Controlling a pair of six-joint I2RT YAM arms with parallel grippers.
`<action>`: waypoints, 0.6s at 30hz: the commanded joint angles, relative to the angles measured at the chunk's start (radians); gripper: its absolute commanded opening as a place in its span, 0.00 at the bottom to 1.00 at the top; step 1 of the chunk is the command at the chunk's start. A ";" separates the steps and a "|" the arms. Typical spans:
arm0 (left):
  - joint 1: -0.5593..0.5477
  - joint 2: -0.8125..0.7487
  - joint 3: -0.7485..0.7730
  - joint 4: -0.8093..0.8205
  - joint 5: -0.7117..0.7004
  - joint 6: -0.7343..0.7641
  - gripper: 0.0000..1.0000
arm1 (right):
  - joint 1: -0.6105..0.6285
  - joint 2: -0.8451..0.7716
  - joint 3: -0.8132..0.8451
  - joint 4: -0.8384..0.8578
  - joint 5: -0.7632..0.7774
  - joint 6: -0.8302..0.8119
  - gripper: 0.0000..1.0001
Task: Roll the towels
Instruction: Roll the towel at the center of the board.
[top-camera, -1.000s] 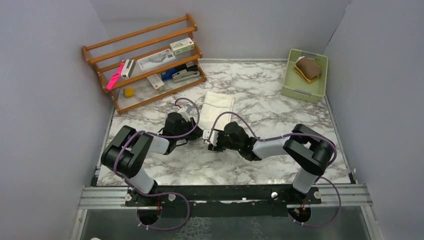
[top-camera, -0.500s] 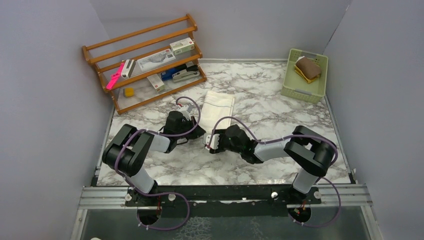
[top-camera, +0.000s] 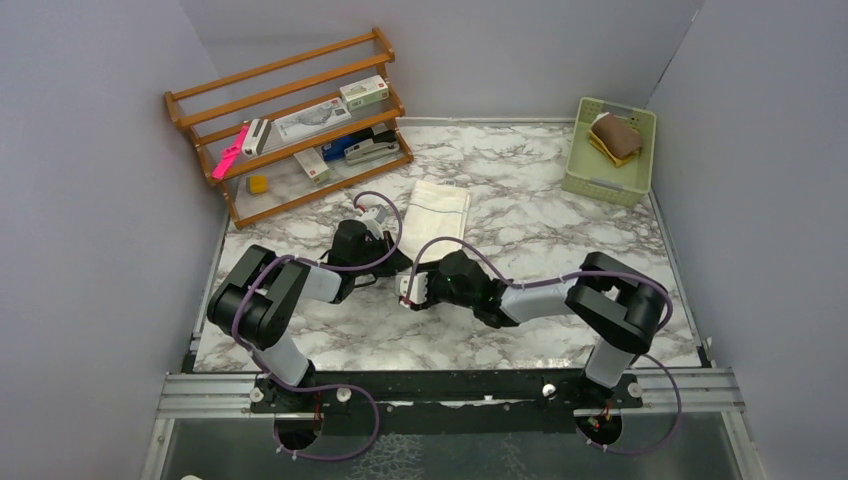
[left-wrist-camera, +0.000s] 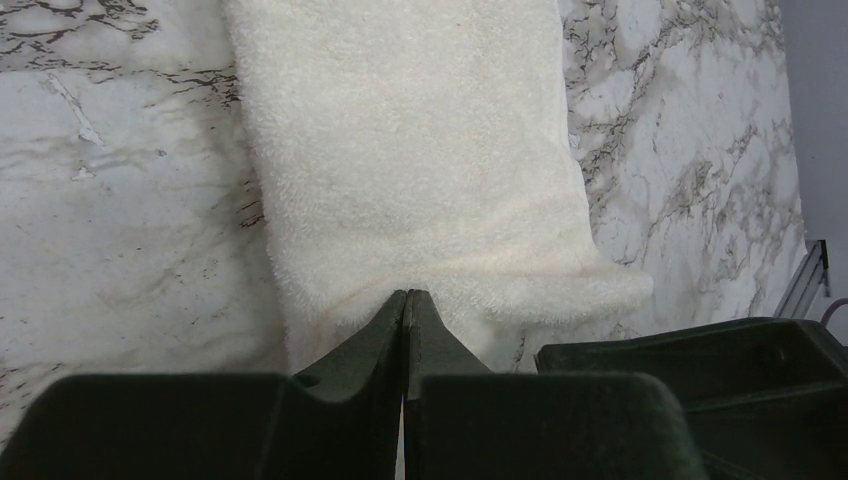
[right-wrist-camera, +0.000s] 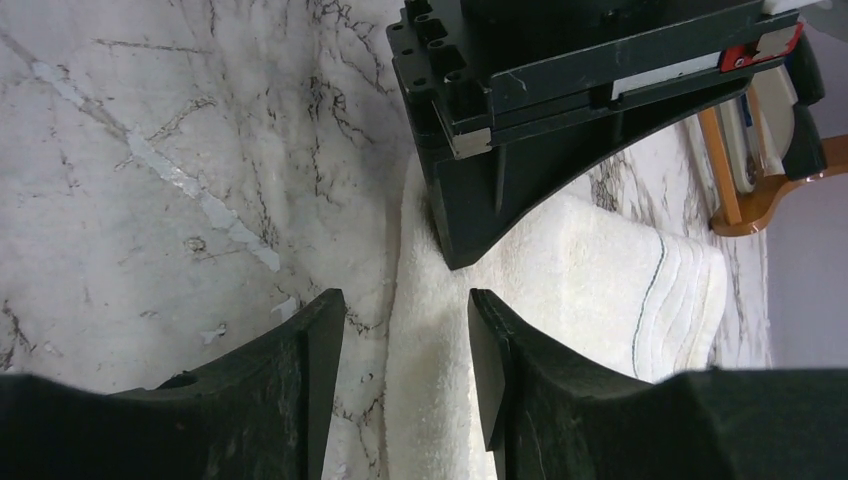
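The cream towel (top-camera: 438, 208) lies flat on the marble table, long side running away from me. It fills the middle of the left wrist view (left-wrist-camera: 420, 150), and its near edge is bunched into a low ridge (right-wrist-camera: 430, 340). My left gripper (top-camera: 399, 264) is shut, its tips (left-wrist-camera: 404, 296) pressed on that near edge with no cloth showing between them. My right gripper (top-camera: 406, 291) is open, its jaws (right-wrist-camera: 405, 305) straddling the ridge, right beside the left gripper's body (right-wrist-camera: 560, 90). The mustard and brown towel (top-camera: 615, 137) lies folded in the basket.
A pale green basket (top-camera: 603, 186) stands at the far right corner. A wooden rack (top-camera: 290, 120) with boxes, a stapler and a pink item stands at the far left. Grey walls close three sides. The two grippers nearly touch.
My right gripper has hardly moved from its place beside the left gripper. The left gripper has barely shifted. The towel has stayed in place.
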 joint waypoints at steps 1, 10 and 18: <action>0.007 0.025 -0.001 -0.077 -0.002 0.041 0.04 | 0.004 0.056 0.056 -0.054 0.035 0.020 0.48; 0.009 0.019 0.006 -0.105 -0.006 0.067 0.04 | -0.029 0.069 0.070 -0.098 0.023 0.055 0.37; 0.009 0.016 0.007 -0.116 0.002 0.080 0.04 | -0.073 0.080 0.095 -0.179 0.024 0.098 0.36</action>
